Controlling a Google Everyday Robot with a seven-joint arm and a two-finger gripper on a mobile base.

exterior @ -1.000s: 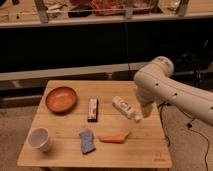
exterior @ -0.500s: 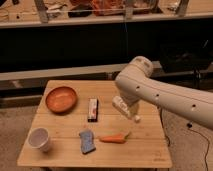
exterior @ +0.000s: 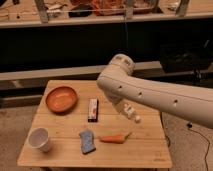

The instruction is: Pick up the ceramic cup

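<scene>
A long workbench (exterior: 30, 22) runs across the far side of the room, with cluttered things on top and dark space beneath. The floor (exterior: 15, 125) is grey and speckled, and a thin cable (exterior: 206, 145) trails over it at the right.

A thick white arm (exterior: 150, 95) reaches in from the right and bends above the far middle of the desk (exterior: 145, 152), a low one of pale wooden slats.

A wide orange-brown bowl (exterior: 61, 99) sits at the far left. The white cup (exterior: 40, 139) stands upright at the near left corner, well apart from the arm. A dark flat pack (exterior: 93, 109) with a red and white face lies in the middle; its print is too small to read. A blue sponge (exterior: 87, 141) lies near the front, with a carrot (exterior: 114, 138) just to its right. A small white bottle (exterior: 132, 114) lies on its side under the arm.

The claw (exterior: 119, 104) hangs under the arm's end, just left of the bottle; whether it is spread or pressed together I cannot tell.
</scene>
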